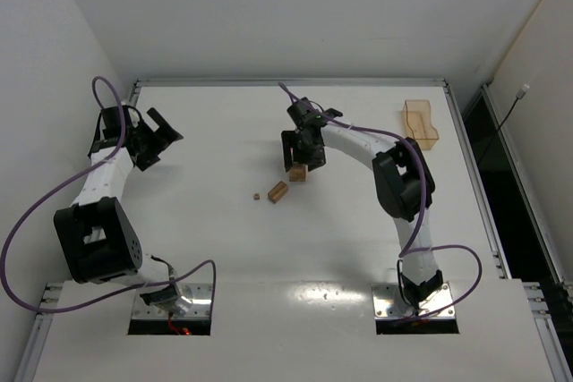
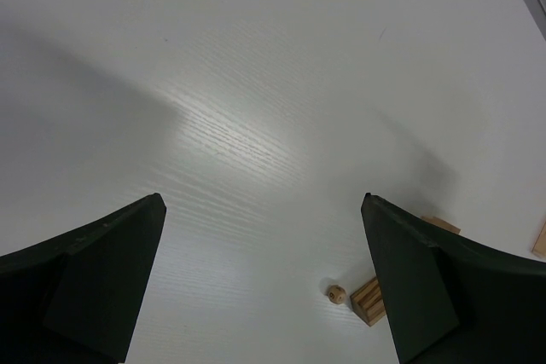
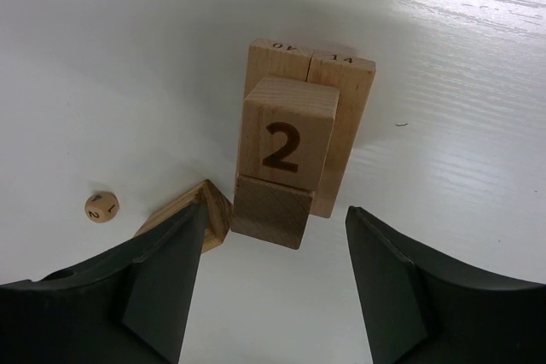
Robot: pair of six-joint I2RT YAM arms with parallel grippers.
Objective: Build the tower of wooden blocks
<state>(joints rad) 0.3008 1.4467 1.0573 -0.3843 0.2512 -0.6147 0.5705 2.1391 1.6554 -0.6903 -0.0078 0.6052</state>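
The tower [image 3: 341,117] is two light-tan bars side by side, marked 40 and 14, with a block marked 2 [image 3: 286,144] on them. In the top view the tower [image 1: 297,174] stands mid-table. My right gripper [image 3: 275,210] is open and empty, its jaws spread on either side of the tower's near end without touching it; it hovers there in the top view [image 1: 300,160]. A loose wood block [image 3: 205,206] [image 1: 277,191] lies just left of the tower, half hidden by my left finger. My left gripper [image 2: 263,198] is open and empty, far to the left [image 1: 161,136].
A tiny wooden die [image 3: 101,207] lies left of the loose block, and it shows in the top view [image 1: 257,195] and the left wrist view [image 2: 335,293]. A translucent amber tray [image 1: 421,123] stands at the back right. The table's metal rim [image 1: 286,82] runs along the back.
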